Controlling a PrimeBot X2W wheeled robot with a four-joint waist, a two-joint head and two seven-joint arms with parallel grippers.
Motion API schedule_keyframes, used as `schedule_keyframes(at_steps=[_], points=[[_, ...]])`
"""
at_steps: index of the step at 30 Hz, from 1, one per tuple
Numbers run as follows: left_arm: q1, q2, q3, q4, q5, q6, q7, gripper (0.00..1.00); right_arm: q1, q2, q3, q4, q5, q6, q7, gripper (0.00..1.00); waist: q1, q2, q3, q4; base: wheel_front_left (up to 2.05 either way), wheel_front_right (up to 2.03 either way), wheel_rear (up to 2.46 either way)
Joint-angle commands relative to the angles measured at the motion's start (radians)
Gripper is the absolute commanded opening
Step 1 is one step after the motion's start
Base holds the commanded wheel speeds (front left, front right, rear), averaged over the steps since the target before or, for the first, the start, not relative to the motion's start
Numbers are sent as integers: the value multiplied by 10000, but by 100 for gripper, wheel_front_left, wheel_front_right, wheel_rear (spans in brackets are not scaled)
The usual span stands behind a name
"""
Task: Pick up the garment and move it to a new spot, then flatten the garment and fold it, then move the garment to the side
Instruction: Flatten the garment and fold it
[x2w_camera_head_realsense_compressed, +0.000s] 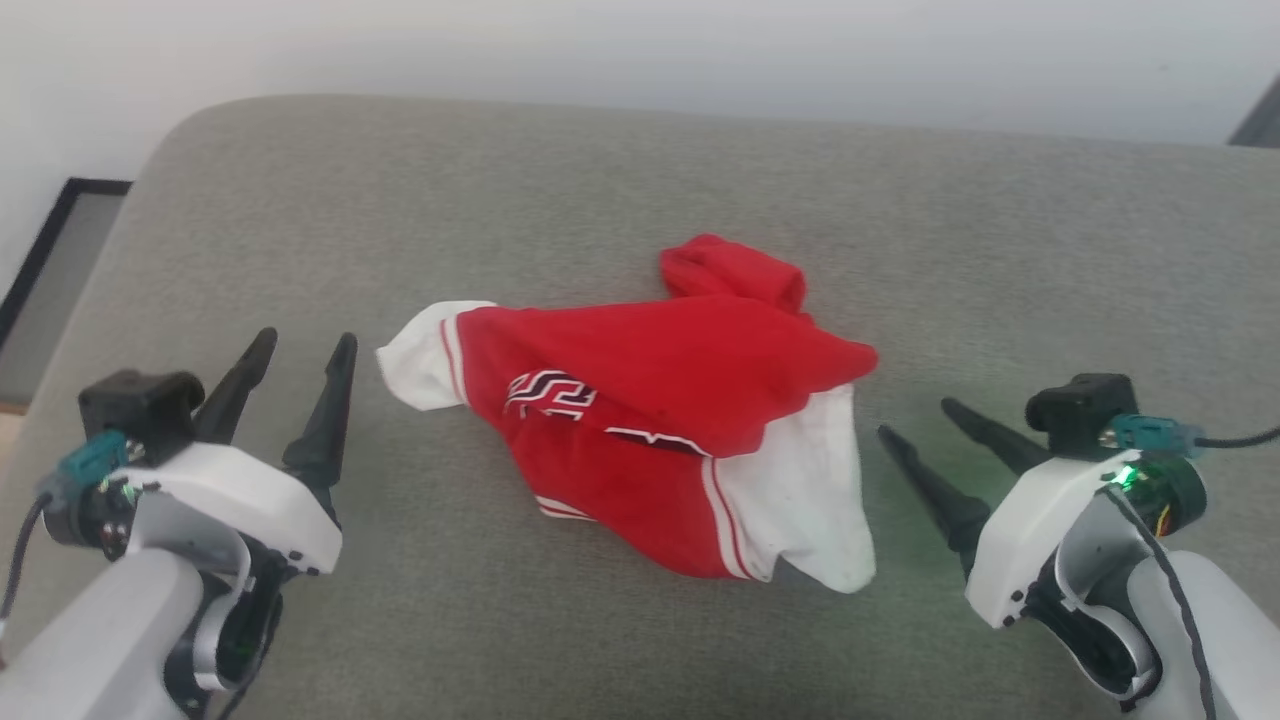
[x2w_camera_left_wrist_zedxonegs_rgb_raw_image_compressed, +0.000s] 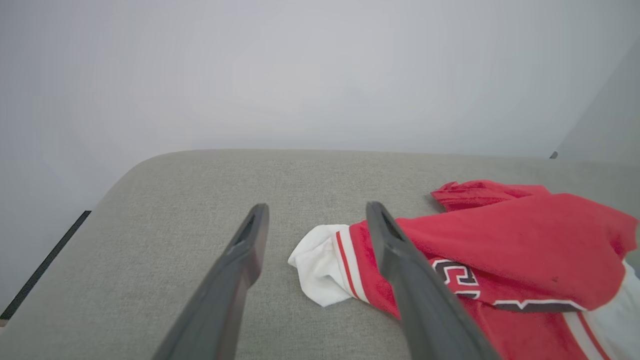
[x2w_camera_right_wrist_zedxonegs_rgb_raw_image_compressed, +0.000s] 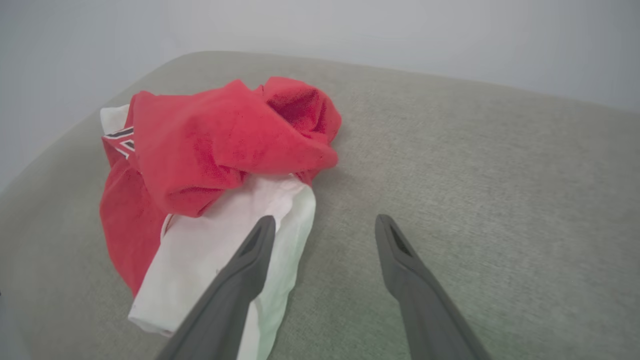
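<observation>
Fingers (x2w_camera_head_realsense_compressed: 328, 405) tapered, dark — left gripper (x2w_camera_head_realsense_compressed: 307, 338) and right gripper (x2w_camera_head_realsense_compressed: 913, 416) spread; garment (x2w_camera_head_realsense_compressed: 680, 370) crumpled, perhaps knit, on woven tabletop cover.

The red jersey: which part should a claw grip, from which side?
Probably the white sleeve poking out at the left end of the jersey, taken from the left by the open left claw: it lies free of the red bulk, nearest that claw.

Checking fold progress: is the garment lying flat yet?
No, the garment lies crumpled in a heap, its red cloth folded over itself.
</observation>
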Motion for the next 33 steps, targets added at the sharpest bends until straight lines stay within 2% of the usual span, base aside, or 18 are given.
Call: schedule_keyframes(at_steps=[1,7,12,14,18,23,24,25,33], points=[[237,-141,141,-7,-45,49,-230,100,-74,-128,170,-112,191,-4,284,100,0,0,18,241,0,0,0],[916,-626,556,0,212,114,-719,100,-208,-539,574,-179,639,-4,1648,100,0,0,81,805,0,0,0],[1347,-1355,1364,-149,723,-1,-791,100,-366,-677,723,111,549,-4,2877,100,0,0,156,1301,0,0,0],[1643,-1802,1781,-201,940,-221,-777,100,-453,-673,791,361,409,-4,3307,100,0,0,184,1504,0,0,0],[1889,-2343,2227,27,1426,-679,-781,100,-642,-474,959,1058,282,-4,4081,100,0,0,228,1857,0,0,0],[2094,-2805,2722,137,1841,-1015,-781,100,-771,-160,1254,1967,199,-4,4676,100,0,0,239,2084,0,0,0],[2186,-3018,2969,194,2045,-1165,-781,100,-879,-44,1434,2316,222,-4,4806,22,0,0,239,2157,0,0,0],[2213,-3126,3097,205,2138,-1240,-782,100,-917,17,1472,2461,307,-2,4817,0,0,0,238,2183,0,0,0],[2535,-3748,3997,314,2674,-1745,-783,100,-1568,-104,1224,2898,691,-11,4554,0,0,0,148,2176,0,0,0]])
